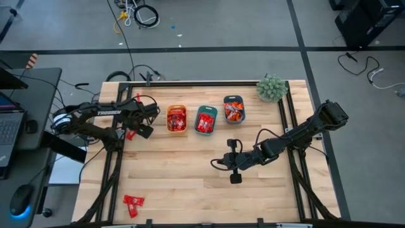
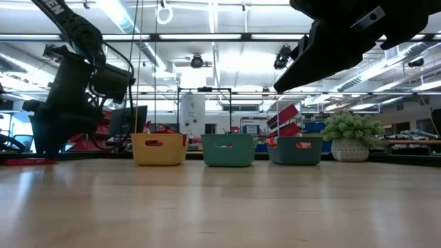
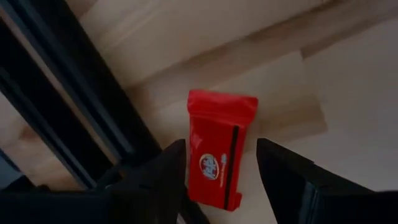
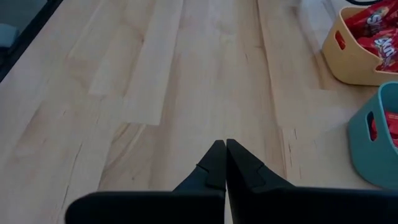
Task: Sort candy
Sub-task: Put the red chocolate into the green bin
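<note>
A red wrapped candy with a white mark lies flat on the wood by the table's left rail. My left gripper is open and points down over it, one finger on each side, without clear touch. From above, this gripper sits left of the yellow-orange bin, with the candy under it. More red candies lie near the near-left corner. My right gripper is shut and empty, hovering above bare wood in the table's middle.
Three bins stand in a row toward the far edge, each holding red or orange candies: yellow-orange, teal, blue-grey. A green plant stands at the far-right corner. Black frame rails run beside the left candy.
</note>
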